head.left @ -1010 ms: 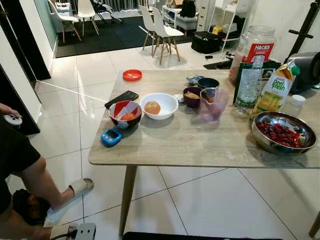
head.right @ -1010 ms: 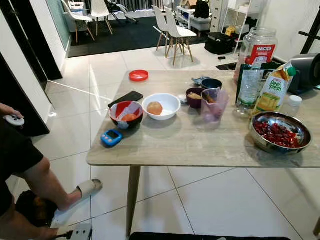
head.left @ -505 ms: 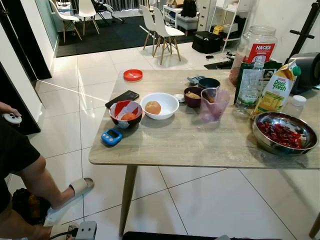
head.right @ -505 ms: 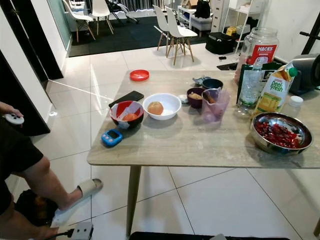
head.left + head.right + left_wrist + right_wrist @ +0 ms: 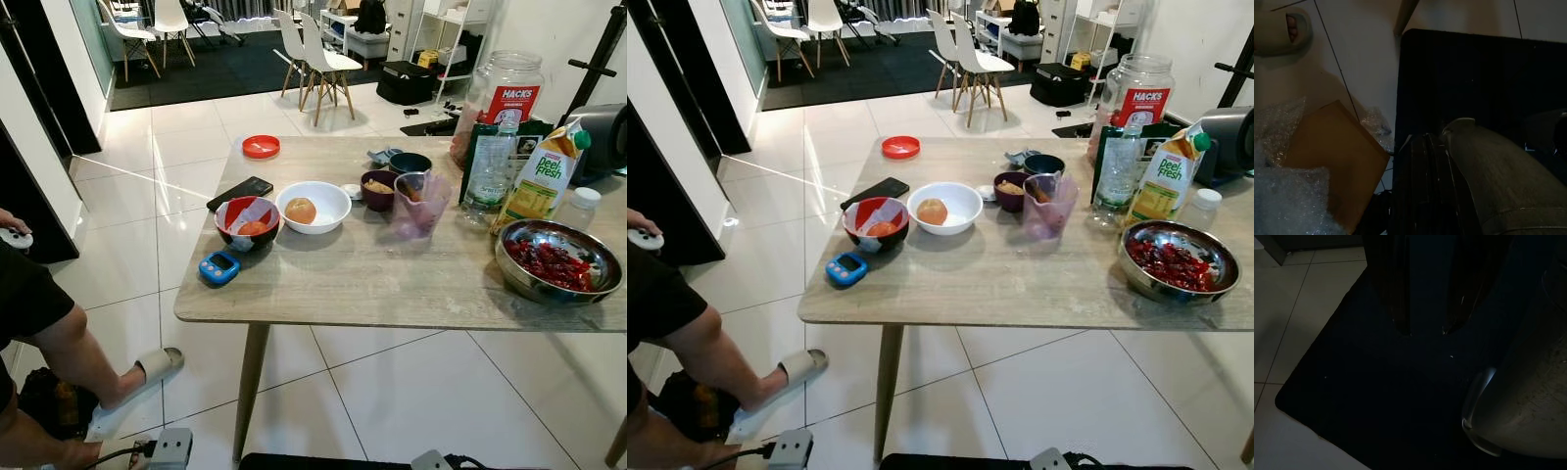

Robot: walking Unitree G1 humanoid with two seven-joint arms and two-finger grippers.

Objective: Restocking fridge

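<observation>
While both arms hang idle, the right gripper point(image 5: 1425, 328) parted and empty and the left's state unclear, the juice carton point(image 5: 545, 178) waits right of the white bowl point(image 5: 313, 206), apparently staged on the table point(image 5: 372, 284) for restocking.

A blue timer point(image 5: 217, 267) and a black phone point(image 5: 238, 193) lie near the worktop point(image 5: 372, 284) edge; white chairs point(image 5: 315, 61) stand beyond.

Five bowls point(image 5: 313, 207), one carton point(image 5: 542, 175), one jar point(image 5: 499, 98), two bottles point(image 5: 484, 173).
</observation>
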